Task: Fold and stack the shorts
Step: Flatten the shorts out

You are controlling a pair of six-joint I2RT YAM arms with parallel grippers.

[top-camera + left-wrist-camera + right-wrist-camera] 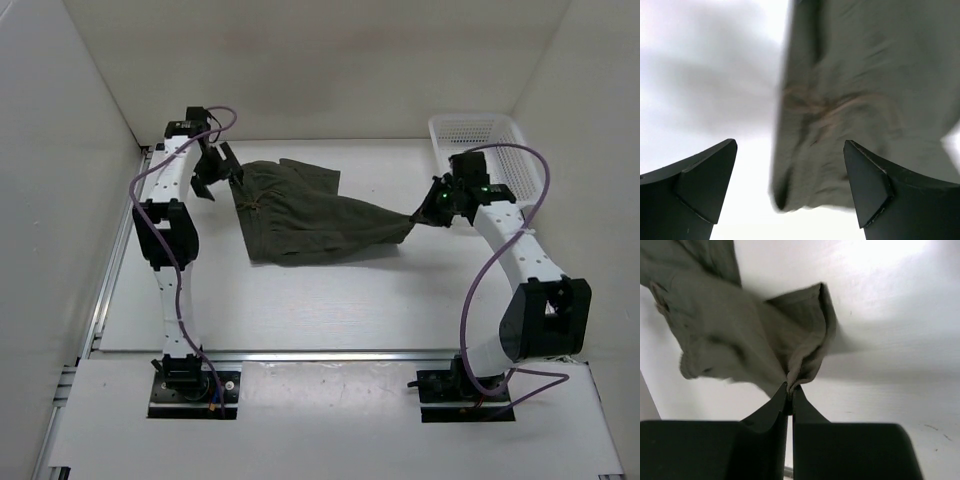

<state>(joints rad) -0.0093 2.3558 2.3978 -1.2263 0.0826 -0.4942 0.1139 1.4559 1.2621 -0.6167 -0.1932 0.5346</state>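
Note:
The dark olive-green shorts (305, 215) lie spread on the white table, stretched out to the right. My right gripper (424, 213) is shut on their right corner and holds it slightly off the table; in the right wrist view the fabric (765, 335) is pinched between the fingertips (790, 388). My left gripper (216, 176) is open and empty, just left of the shorts' left edge. In the left wrist view the shorts (860, 100) lie ahead between the spread fingers (867, 180), their near corner hanging blurred.
A white plastic basket (480, 140) stands at the back right corner, behind the right arm. White walls enclose the table on the left, back and right. Purple cables loop off both arms.

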